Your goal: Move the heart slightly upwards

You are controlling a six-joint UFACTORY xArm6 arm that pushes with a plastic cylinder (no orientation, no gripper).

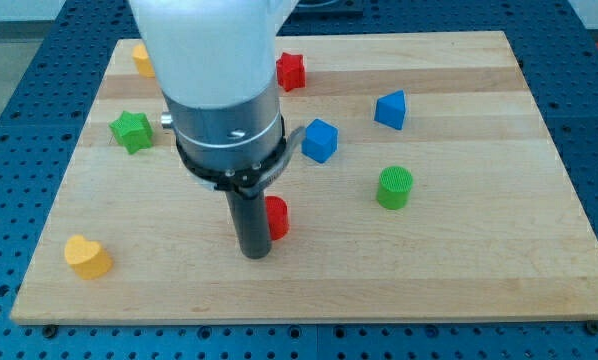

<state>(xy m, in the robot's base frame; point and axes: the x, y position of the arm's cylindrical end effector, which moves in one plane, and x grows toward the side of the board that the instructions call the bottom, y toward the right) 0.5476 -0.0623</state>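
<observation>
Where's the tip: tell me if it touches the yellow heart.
Apart. The camera view shows bare board between my tip and the yellow heart, which sits far toward the view's left.

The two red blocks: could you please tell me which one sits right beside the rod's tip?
The lower red block, touching my tip on the view's right; the red star lies far up near the board's top edge.

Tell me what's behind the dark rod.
A red block pokes out at the view's right of my tip; its shape and left part are covered by the rod.
</observation>
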